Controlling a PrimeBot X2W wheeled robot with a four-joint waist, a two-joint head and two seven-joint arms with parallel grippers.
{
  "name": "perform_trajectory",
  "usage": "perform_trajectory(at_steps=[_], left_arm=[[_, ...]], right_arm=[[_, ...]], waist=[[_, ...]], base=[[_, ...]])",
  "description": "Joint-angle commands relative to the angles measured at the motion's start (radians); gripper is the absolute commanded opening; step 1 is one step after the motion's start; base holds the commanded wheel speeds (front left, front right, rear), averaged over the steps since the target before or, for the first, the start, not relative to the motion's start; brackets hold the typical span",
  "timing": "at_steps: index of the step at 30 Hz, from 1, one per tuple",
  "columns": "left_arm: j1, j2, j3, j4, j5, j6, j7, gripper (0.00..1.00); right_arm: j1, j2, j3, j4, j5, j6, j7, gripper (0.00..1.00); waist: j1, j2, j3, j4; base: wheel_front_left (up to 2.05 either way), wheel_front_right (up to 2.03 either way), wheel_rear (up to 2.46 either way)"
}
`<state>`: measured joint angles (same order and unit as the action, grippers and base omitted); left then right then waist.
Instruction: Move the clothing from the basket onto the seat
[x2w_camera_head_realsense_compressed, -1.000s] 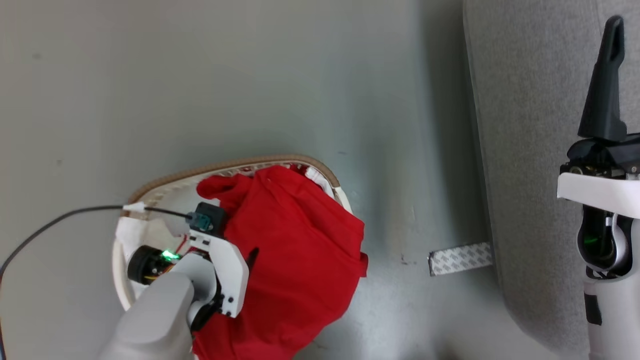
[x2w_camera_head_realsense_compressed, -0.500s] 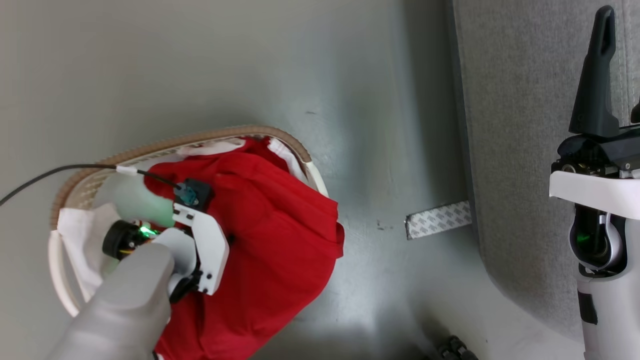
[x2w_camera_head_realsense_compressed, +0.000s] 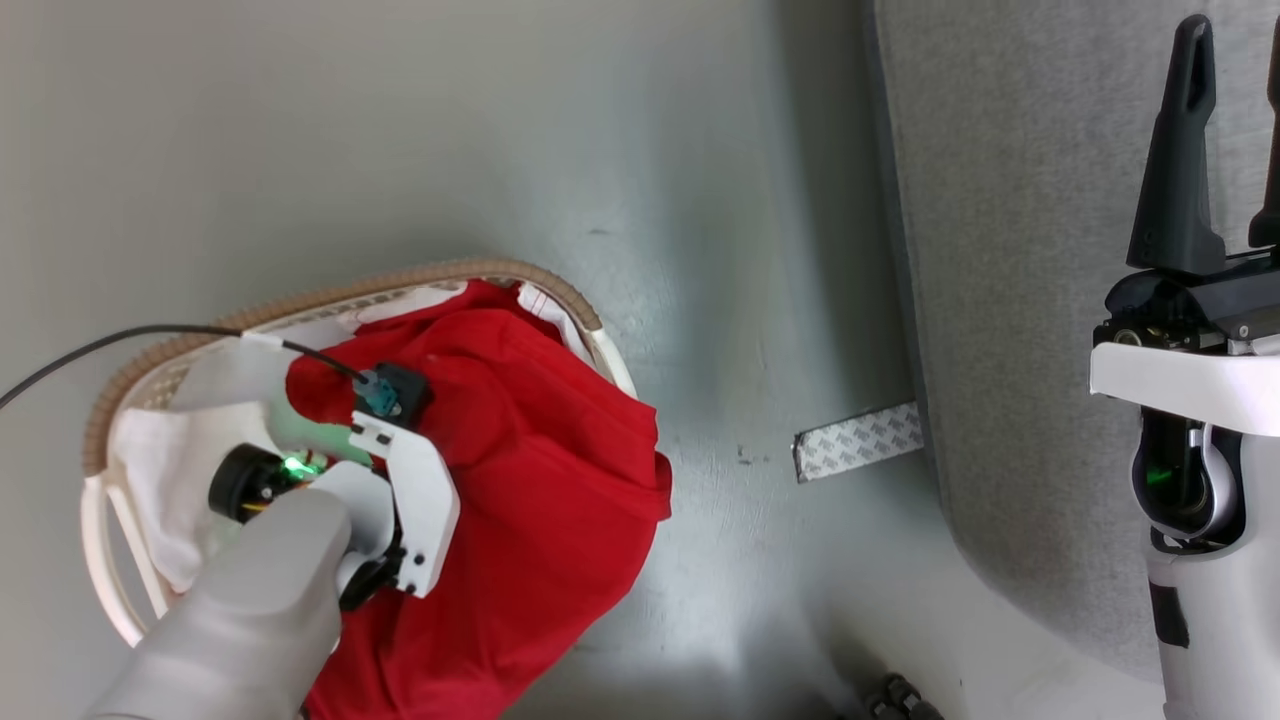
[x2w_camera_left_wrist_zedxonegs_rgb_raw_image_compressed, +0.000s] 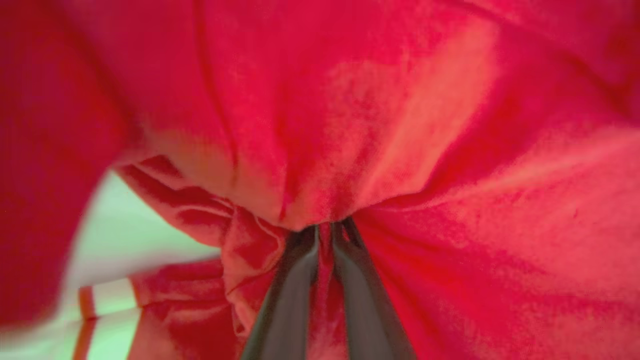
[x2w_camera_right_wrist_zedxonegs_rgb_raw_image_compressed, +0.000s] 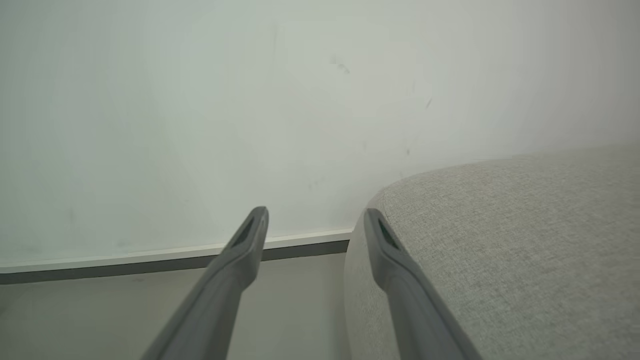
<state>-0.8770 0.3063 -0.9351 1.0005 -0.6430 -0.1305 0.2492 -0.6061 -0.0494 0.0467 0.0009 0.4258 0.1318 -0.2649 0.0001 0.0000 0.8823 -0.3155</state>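
Note:
The red clothing (x2w_camera_head_realsense_compressed: 540, 500) bulges up out of the cream basket (x2w_camera_head_realsense_compressed: 330, 297) and hangs over its right rim towards the floor. In the left wrist view my left gripper (x2w_camera_left_wrist_zedxonegs_rgb_raw_image_compressed: 325, 232) is shut on a bunched fold of the clothing (x2w_camera_left_wrist_zedxonegs_rgb_raw_image_compressed: 400, 150), and a white striped part (x2w_camera_left_wrist_zedxonegs_rgb_raw_image_compressed: 107, 295) shows at the lower left. In the head view its fingers are buried in the fabric. The grey seat (x2w_camera_head_realsense_compressed: 1010, 250) stands at the right. Over the seat's edge my right gripper (x2w_camera_head_realsense_compressed: 1237, 30) is held open and empty, its fingers (x2w_camera_right_wrist_zedxonegs_rgb_raw_image_compressed: 250, 235) apart.
A pale cloth (x2w_camera_head_realsense_compressed: 160, 470) lies in the basket's left part. A black cable (x2w_camera_head_realsense_compressed: 100, 345) runs to my left wrist. A strip of patterned tape (x2w_camera_head_realsense_compressed: 858, 440) lies on the grey floor by the seat. A wall and baseboard (x2w_camera_right_wrist_zedxonegs_rgb_raw_image_compressed: 175, 255) stand beyond the seat.
The whole head view has shifted left and up, so the camera moved. My left gripper has shut on the clothing, and more of the pale cloth shows in the basket.

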Motion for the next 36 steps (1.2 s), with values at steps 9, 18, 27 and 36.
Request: perform_trajectory(at_steps=[9,18,27,36], left_arm=[[0.088,-0.020,-0.027,0.015,-0.105,0.000,-0.128,0.00],[0.186,-0.061,-0.043,-0.005,-0.186,0.000,-0.271,0.00],[0.239,-0.060,-0.067,-0.110,-0.249,0.000,-0.389,0.00],[0.266,-0.018,-0.049,-0.229,-0.250,0.021,-0.478,0.00]], right_arm=[[0.055,-0.002,0.004,0.043,0.012,-0.002,0.001,1.00],[0.153,-0.003,0.015,0.102,-0.061,-0.002,0.001,1.00],[0.238,-0.003,0.024,0.140,-0.091,-0.002,0.001,1.00],[0.301,-0.003,0.021,0.163,-0.106,-0.002,0.001,1.00]], waist=[[-0.0001,0.0000,-0.220,0.023],[-0.0001,0.0000,-0.469,0.087],[-0.0001,0.0000,-0.630,0.172],[-0.0001,0.0000,-0.735,0.207]], base=[[0.00,0.00,0.00],[0.00,0.00,0.00],[0.00,0.00,0.00],[0.00,0.00,0.00]])
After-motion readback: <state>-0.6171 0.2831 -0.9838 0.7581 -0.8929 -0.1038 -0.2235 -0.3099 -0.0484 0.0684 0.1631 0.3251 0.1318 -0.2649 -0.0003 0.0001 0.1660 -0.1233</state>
